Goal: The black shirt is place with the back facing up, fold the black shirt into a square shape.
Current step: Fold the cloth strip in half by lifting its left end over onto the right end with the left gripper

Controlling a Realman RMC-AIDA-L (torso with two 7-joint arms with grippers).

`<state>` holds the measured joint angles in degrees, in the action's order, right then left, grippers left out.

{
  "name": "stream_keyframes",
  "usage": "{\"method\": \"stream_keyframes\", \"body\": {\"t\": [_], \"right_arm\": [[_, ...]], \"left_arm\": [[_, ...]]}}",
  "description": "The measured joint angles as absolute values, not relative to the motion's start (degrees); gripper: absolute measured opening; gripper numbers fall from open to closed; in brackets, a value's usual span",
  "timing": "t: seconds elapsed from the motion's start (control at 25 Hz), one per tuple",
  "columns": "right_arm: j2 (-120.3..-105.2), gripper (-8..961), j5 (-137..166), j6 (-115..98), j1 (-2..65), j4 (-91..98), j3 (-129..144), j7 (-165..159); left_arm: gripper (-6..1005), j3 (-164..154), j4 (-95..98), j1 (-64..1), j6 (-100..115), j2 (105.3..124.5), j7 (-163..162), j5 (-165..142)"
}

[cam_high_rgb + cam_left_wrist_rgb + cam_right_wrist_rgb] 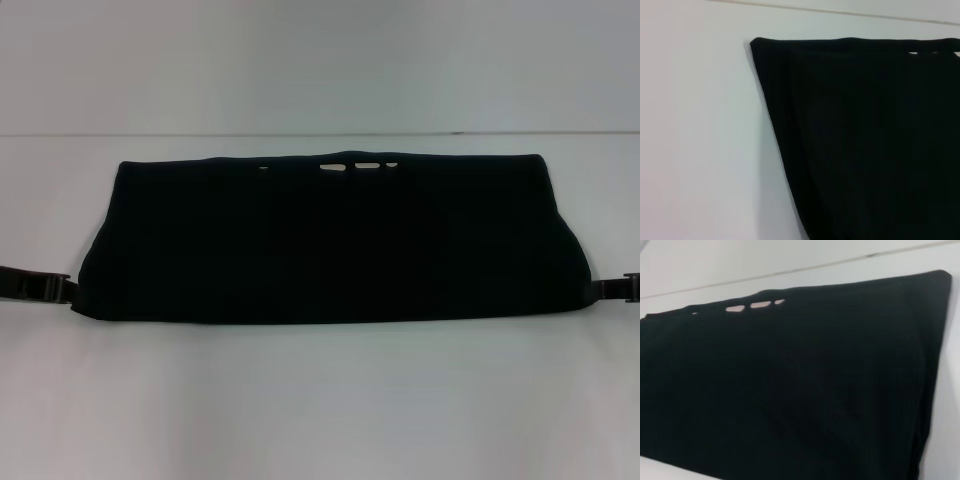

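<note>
Left gripper (58, 289) low at the near left corner of the soft matte black cloth shirt (330, 240) — fingers' state impossible to tell. Right gripper (612, 288) at the near right corner, likewise unreadable. Between the two, shirt spread as a wide folded band on the pale white table (320, 400), small gaps along its far edge.

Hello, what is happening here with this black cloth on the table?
A two-armed robot is folding the black shirt. The shirt lies on the white table as a wide band, already folded once. The left claw and right claw sit at the shirt's two near corners, one on each side.
</note>
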<state>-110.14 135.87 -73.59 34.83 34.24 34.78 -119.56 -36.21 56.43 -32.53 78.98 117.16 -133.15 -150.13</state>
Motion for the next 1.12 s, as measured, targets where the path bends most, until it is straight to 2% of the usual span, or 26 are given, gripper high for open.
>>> {"method": "stream_keyframes", "body": {"t": [0.24,0.44,0.48,0.56,0.68,0.92,1.0,1.12], "right_arm": [[-110.6,238,135.66,-79.98,33.52,40.79,31.15,-120.23],[-110.81,345,133.58,-84.15,33.35,42.84,26.9,-117.67],[-110.9,366,132.87,-84.26,33.43,42.71,26.68,-116.81],[-111.31,468,131.86,-83.62,33.72,42.07,26.64,-115.14],[-111.85,621,131.18,-81.68,34.5,40.34,26.94,-112.91],[-112.21,825,131.05,-78.68,37.09,38.52,27.2,-111.53],[-112.5,931,131.04,-78.5,38.05,38.52,27.21,-110.98],[-112.71,930,131.04,-78.65,39.12,38.52,27.49,-110.59]], "left_arm": [[0,-35.69,56.93,-32.97,79.5,116.38,-134.95,-150.23],[151,-33.83,58.33,-33.1,82.94,115.33,-137.01,-150.29],[225,-33.51,58.51,-33.11,84.56,115.04,-137.59,-150.31],[372,-32.74,58.58,-33.27,87.54,114.45,-138.6,-150.53],[496,-30.61,56.85,-33.99,93.81,113.5,-141.26,-151.59],[735,-28.27,49.59,-35.27,95.98,113.0,-145.72,-151.2],[813,-26.93,46.49,-36.05,95.39,112.95,-146.53,-151.11],[838,-24.74,42.36,-37.2,94.38,112.94,-148.05,-151.05]]}}
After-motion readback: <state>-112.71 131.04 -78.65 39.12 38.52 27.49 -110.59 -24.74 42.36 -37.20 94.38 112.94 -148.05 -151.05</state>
